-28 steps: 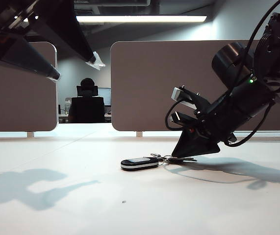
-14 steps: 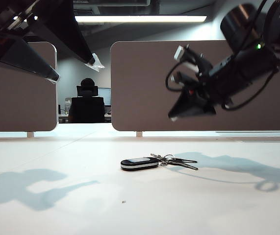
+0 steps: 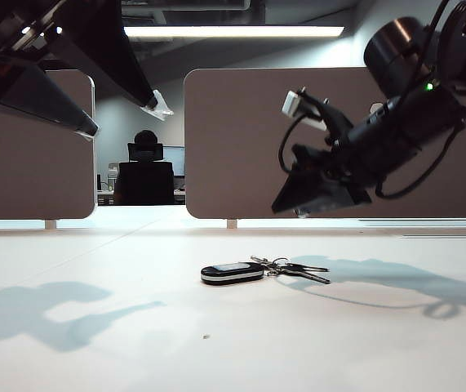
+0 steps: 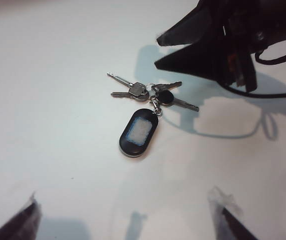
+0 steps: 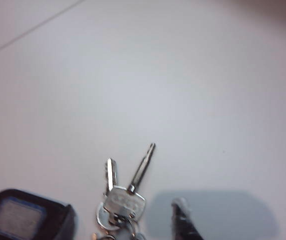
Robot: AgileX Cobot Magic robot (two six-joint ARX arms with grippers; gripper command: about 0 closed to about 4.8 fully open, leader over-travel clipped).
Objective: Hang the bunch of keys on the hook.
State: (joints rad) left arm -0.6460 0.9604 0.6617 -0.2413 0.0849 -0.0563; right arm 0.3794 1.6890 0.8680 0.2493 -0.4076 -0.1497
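- The bunch of keys lies flat on the white table, roughly at its middle in the exterior view, held by neither gripper.
- Its black oval key fob rests pale face up, with a silver rim visible from the side; a short clasp joins it to the ring, from which several thin metal keys fan out across the tabletop.
- In the right wrist view the fob and two of the keys sit at the frame's edge, on bare table.
- The right gripper hangs in the air above and slightly to the right of the keys, clear of them, its black fingers pointing down and to the left. In the left wrist view its two fingers stand apart with a gap between the tips, so the jaws are parted and hold nothing.
- The left gripper is raised high at the upper left of the exterior view, well apart from the keys. Its two fingertips show at opposite corners of its own wrist view, so the jaws are spread wide and empty.
- Brown partition panels stand behind the table; no container is on the table.
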